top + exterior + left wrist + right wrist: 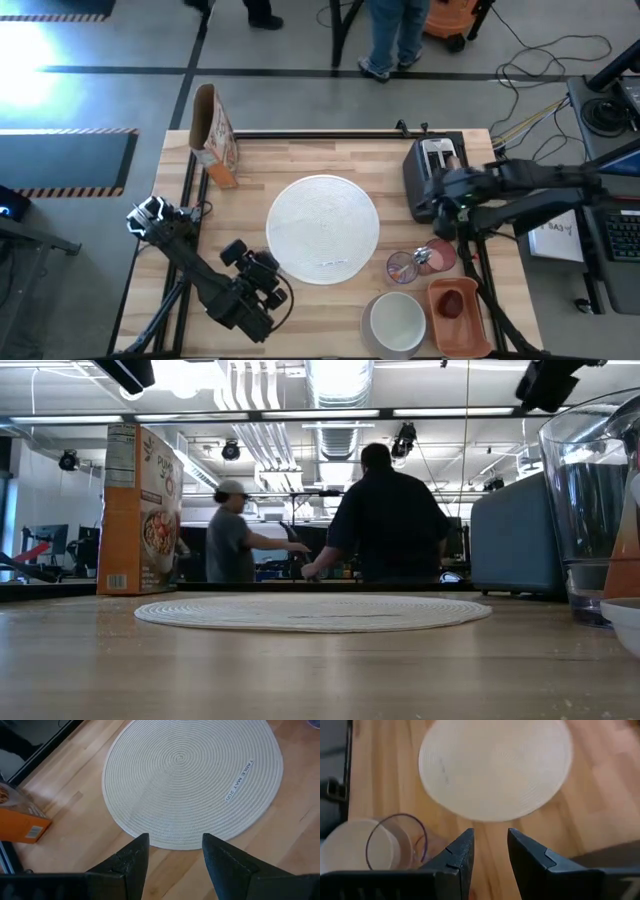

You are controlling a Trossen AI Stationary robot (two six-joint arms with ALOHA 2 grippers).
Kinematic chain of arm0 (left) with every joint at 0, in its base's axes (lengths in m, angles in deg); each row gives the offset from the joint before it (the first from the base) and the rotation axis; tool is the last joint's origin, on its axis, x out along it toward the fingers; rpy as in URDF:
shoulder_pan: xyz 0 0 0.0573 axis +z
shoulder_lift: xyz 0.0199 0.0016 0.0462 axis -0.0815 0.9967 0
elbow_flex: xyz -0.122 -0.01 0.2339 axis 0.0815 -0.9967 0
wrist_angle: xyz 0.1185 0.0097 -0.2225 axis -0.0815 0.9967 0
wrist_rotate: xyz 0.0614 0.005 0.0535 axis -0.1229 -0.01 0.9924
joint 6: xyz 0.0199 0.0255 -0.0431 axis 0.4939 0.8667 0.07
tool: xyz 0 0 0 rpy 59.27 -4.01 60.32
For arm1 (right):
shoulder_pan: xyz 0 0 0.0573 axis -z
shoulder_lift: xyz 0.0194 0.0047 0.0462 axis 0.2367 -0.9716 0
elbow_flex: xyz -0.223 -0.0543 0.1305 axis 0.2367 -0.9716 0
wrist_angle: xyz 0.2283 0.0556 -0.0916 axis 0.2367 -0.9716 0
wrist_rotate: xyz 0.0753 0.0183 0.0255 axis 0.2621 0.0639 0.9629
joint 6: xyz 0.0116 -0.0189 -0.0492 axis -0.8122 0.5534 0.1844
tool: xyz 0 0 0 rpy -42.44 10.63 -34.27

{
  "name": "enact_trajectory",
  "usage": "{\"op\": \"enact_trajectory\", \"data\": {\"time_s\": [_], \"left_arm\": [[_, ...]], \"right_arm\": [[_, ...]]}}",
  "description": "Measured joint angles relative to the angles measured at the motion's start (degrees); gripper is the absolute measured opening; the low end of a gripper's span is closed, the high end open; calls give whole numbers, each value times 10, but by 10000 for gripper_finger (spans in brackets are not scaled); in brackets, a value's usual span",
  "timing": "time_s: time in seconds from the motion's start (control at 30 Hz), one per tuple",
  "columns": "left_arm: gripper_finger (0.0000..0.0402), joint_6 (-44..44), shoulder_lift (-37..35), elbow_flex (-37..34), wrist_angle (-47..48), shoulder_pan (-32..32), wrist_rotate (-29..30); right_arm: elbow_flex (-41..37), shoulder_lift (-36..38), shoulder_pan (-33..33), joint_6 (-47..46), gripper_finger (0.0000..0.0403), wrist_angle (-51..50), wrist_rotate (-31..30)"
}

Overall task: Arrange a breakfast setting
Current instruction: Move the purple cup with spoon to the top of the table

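A round white woven mat (322,228) lies flat at the table's middle; it also shows in the left wrist view (192,780). A clear purplish glass (403,266), a pink cup (440,255) and a white bowl (397,320) stand at the near right. A small red fruit (452,303) lies in an orange tray (462,325). My left gripper (175,837) is open and empty above the table, near the mat's near left edge (262,278). My right gripper (490,831) (441,222) is open and empty, up in the air between the toaster and the pink cup.
A cereal box (213,135) stands at the far left and a dark toaster (432,172) at the far right. Bare wood shows left of the mat. People stand beyond the table's far edge (385,510).
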Motion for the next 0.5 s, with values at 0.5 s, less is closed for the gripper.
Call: {"op": "enact_trajectory", "data": {"time_s": [0.5], "left_arm": [[168, -51, 0, -25, -24, -17, 15]], "right_arm": [[58, -105, -51, -10, 107, 3, 67]]}}
